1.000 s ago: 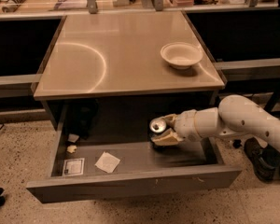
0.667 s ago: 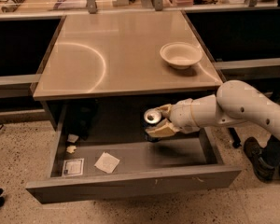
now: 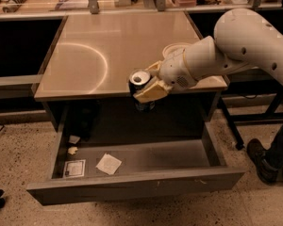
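A dark drink can (image 3: 140, 86) with a silver top hangs upright in the air, level with the front edge of the tan tabletop (image 3: 85, 55). My gripper (image 3: 148, 86) is shut on the can, its tan fingers (image 3: 152, 91) wrapped around the can's side. The white arm reaches in from the right and covers most of a white bowl (image 3: 172, 47) on the tabletop. Below the can lies the open drawer (image 3: 132, 180).
In the drawer lie a white paper square (image 3: 108, 164), a small card (image 3: 74, 168) and some crumpled scraps (image 3: 72, 149) at the left. A person's leg and shoe (image 3: 262, 161) stand at the right. A cluttered counter runs along the back.
The gripper has lifted the can up out of the drawer and carried it left, from inside the drawer to the height of the tabletop's front edge.
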Action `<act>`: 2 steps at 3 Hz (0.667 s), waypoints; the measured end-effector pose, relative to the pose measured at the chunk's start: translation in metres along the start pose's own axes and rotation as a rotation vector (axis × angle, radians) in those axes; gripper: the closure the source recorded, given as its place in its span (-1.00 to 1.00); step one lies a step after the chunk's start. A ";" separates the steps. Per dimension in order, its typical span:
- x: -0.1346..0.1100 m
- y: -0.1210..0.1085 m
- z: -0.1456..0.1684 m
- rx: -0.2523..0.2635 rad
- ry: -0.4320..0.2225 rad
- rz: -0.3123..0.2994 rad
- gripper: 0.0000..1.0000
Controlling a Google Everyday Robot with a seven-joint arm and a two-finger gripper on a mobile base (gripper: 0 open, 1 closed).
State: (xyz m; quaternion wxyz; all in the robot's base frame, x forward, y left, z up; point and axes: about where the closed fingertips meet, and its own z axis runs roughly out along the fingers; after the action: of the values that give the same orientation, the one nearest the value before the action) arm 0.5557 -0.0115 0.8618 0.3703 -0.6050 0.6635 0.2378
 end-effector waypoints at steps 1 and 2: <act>0.000 0.000 0.000 0.000 0.000 0.000 1.00; -0.010 -0.009 -0.005 0.029 -0.016 0.006 1.00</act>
State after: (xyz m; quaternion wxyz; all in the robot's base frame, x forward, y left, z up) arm 0.5631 -0.0104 0.8741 0.3834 -0.5956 0.6659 0.2341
